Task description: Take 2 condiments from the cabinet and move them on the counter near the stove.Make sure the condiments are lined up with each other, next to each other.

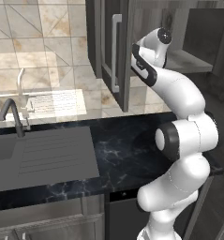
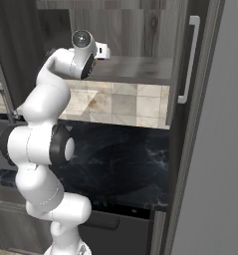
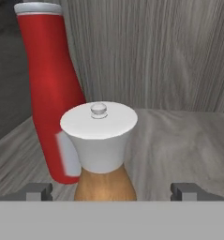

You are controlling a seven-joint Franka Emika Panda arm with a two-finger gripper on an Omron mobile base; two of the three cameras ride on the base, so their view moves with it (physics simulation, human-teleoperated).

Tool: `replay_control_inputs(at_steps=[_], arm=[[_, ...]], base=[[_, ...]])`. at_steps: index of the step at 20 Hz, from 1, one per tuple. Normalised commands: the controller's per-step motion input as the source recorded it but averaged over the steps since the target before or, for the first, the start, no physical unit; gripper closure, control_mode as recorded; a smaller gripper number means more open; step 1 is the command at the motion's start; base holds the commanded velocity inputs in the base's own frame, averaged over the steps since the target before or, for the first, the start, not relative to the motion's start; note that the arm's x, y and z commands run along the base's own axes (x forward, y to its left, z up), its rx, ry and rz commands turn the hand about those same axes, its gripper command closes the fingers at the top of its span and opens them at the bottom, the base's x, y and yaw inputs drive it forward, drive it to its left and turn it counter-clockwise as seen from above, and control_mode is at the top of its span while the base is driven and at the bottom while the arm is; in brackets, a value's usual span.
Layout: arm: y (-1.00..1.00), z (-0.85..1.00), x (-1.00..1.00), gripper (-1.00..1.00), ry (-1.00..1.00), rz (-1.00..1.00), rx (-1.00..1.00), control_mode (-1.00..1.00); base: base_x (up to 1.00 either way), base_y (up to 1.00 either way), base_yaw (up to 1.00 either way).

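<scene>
Standing on the grey shelf (image 3: pixel 188 140) inside the cabinet (image 1: pixel 125 51), the red bottle (image 3: pixel 50 93) rises at the left of the hand view, leaning a little, its white cap just below the top edge. Just right of it and nearer the camera is the orange bottle (image 3: pixel 104 185), its wide white cap hiding the red one's lower right side; whether the two touch is unclear. The gripper (image 3: pixel 112 190) is spread wide, one fingertip (image 3: pixel 36 191) left of the orange bottle and the other off to the right, neither touching it and nothing held. In the left base view a faucet (image 1: pixel 12 115) and sink (image 1: pixel 38 157) sit left on the counter (image 1: pixel 127 150), and the open door's handle (image 1: pixel 115 51) hangs just left of the arm. From the base cameras the arm's own body hides both bottles.
</scene>
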Motion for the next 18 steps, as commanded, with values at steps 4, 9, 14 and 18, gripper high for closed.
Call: replay_control_inputs(at_steps=[4,9,14,18], arm=[[0.02,-0.02,0.03,-1.00,0.00,0.00,0.00,-1.00],[0.03,-0.05,0.04,-1.00,0.00,0.00,0.00,-1.00],[0.01,-0.04,0.08,-1.00,0.00,0.00,0.00,-1.00],[0.01,-0.07,0.05,-1.00,0.00,0.00,0.00,-1.00]], base=[[0.00,0.00,0.00],[0.00,0.00,0.00],[0.00,0.00,0.00],[0.00,0.00,0.00]])
